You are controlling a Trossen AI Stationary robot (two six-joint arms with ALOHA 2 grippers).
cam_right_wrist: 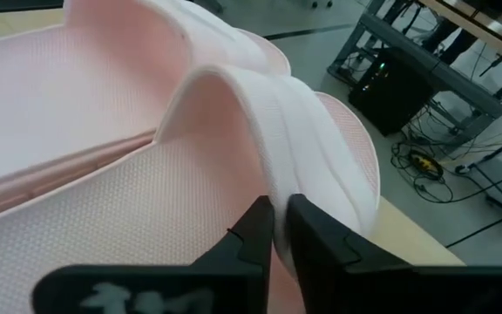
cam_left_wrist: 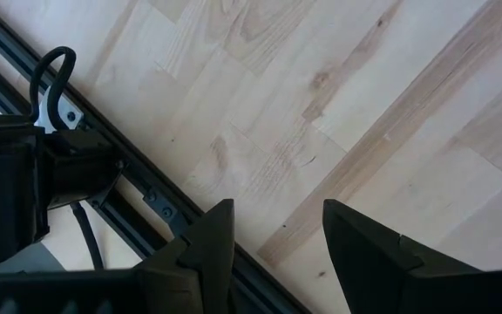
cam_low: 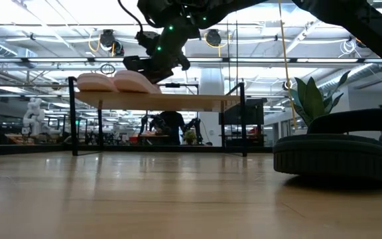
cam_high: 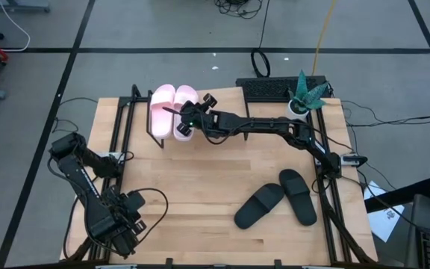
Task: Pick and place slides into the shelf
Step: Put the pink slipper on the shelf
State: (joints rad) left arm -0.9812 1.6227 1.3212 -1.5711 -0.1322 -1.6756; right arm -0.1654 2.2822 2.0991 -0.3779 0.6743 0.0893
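Two pale pink slides (cam_high: 163,107) (cam_high: 184,104) lie side by side, soles down, on the left end of the light-wood shelf (cam_high: 226,97). In the low view they (cam_low: 95,81) (cam_low: 135,81) rest on the shelf top (cam_low: 191,101). My right gripper (cam_high: 188,122) reaches over the shelf and is shut on the right pink slide (cam_right_wrist: 103,201). Two black slides (cam_high: 260,205) (cam_high: 298,196) lie on the table at the near right. My left gripper (cam_left_wrist: 277,249) is open and empty, well above the table's near left corner (cam_high: 125,232). My right gripper pinches the edge of the right pink slide's wide strap (cam_right_wrist: 273,179) between its two fingers (cam_right_wrist: 255,231). The fingers slant down at it from the table's right side. The slide lies sole down on the shelf top next to the other pink slide.
A potted plant (cam_high: 304,93) and a black keyboard (cam_high: 275,88) stand at the far right, to the right of the shelf. Black frame rails (cam_left_wrist: 146,196) and cables run along the table's left and right edges. Bare wooden tabletop (cam_high: 200,179) lies between the shelf and the black slides.
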